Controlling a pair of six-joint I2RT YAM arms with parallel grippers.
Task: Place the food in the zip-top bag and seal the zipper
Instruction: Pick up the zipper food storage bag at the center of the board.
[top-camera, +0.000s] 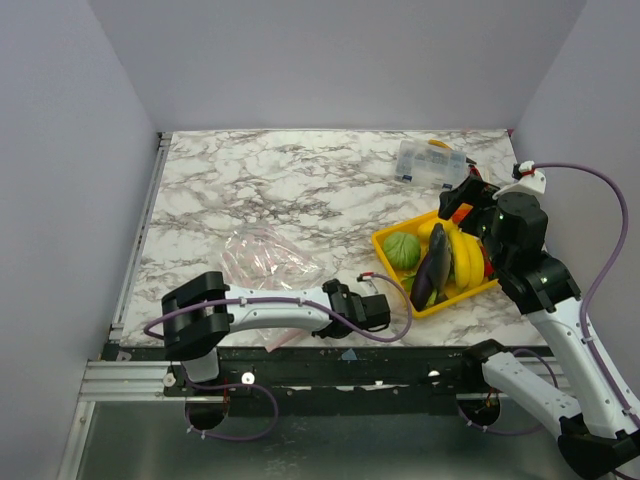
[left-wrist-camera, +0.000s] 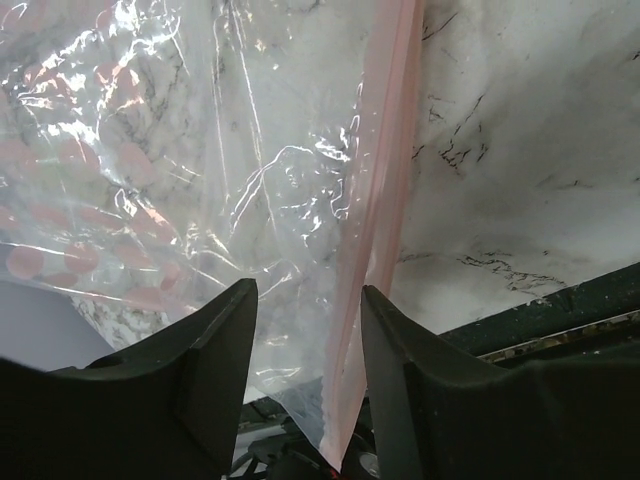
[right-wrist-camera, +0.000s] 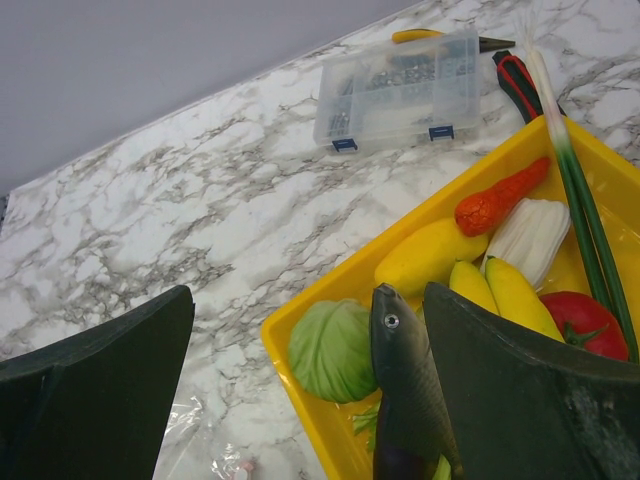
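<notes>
My left arm (top-camera: 280, 310) lies low beside the yellow tray (top-camera: 378, 243), left jaws half-open astride the zipper (left-wrist-camera: 385, 150) of the zip-top bag (left-wrist-camera: 200, 200). My right jaws gape empty above the tray.

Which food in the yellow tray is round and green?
The cabbage-like ball in the tray's left corner; the other green thing is a long stalk.

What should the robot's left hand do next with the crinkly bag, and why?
Probably close the left gripper onto the zip-top bag at its mouth. Its jaws stand apart with the pink zipper and clear plastic between them, not yet pinched. All the food lies in the yellow tray under the open right gripper, so the bag likely needs holding first.
</notes>
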